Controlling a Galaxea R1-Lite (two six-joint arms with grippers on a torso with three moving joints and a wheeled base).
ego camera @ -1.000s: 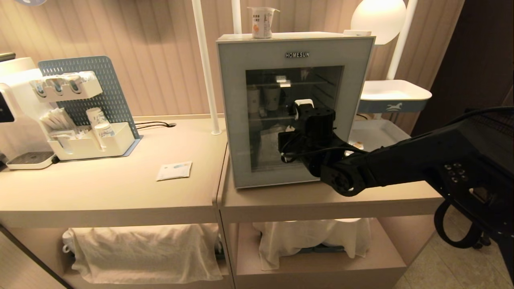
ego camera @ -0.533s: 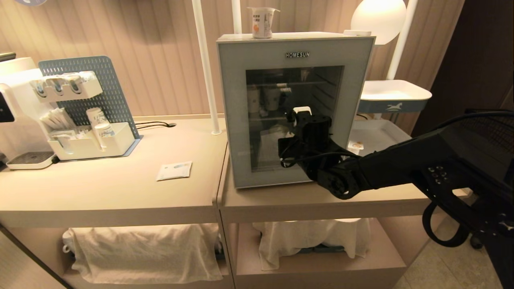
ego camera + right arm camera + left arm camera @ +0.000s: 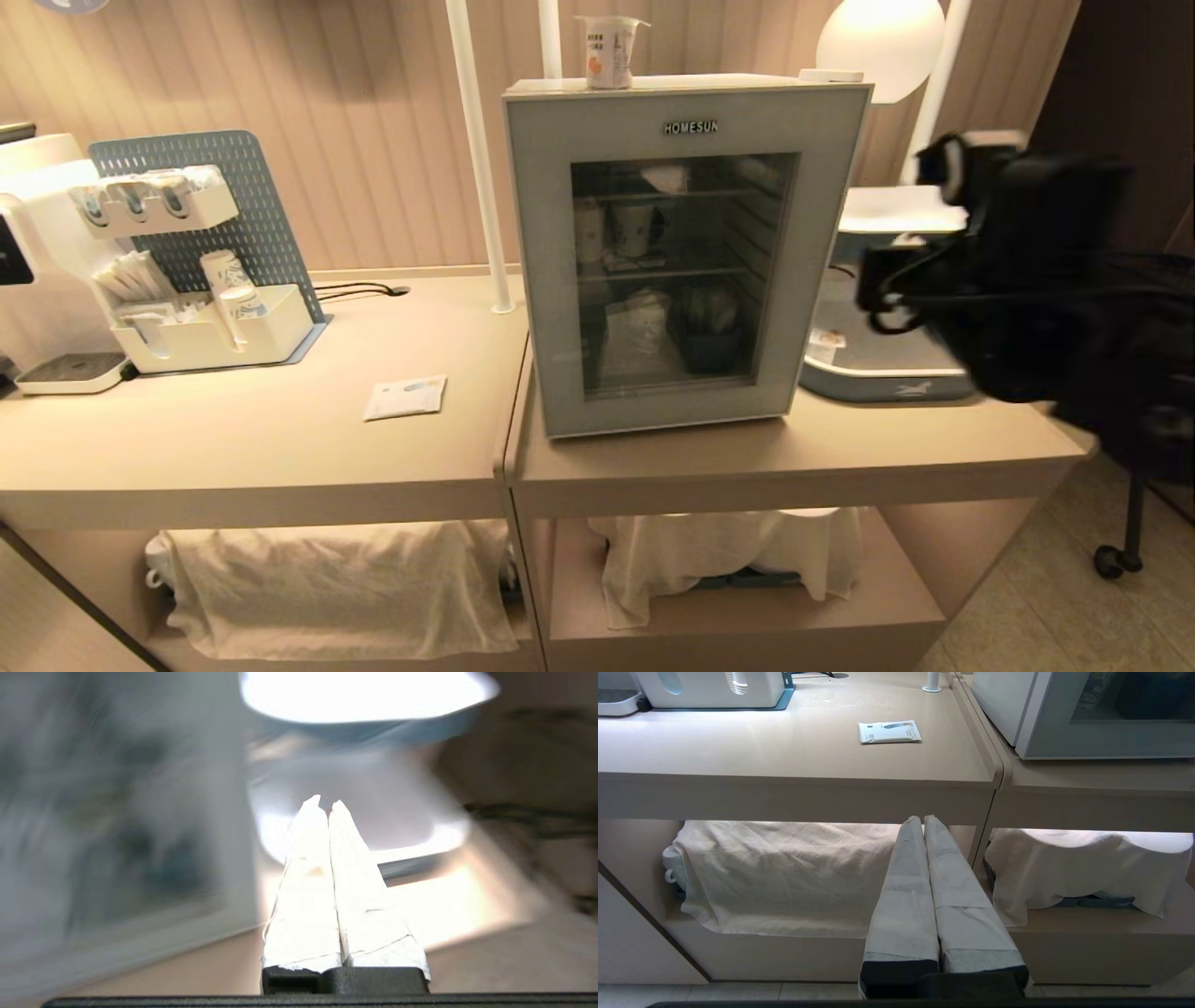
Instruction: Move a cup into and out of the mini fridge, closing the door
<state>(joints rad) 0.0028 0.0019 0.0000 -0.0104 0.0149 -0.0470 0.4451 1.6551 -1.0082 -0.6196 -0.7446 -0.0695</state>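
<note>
Standing atop the mini fridge [image 3: 686, 252], the cup [image 3: 610, 51]; door [image 3: 551, 280] closed.

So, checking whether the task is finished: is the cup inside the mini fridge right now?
No, the cup stands on top of the mini fridge, whose door is shut.

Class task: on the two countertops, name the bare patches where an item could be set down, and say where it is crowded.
Bare: the left countertop around the white packet, between the cup organizer and the mini fridge; also the strip of the right countertop before the door. Crowded: the left rear corner, and right of the fridge, where the tray sits.
</note>
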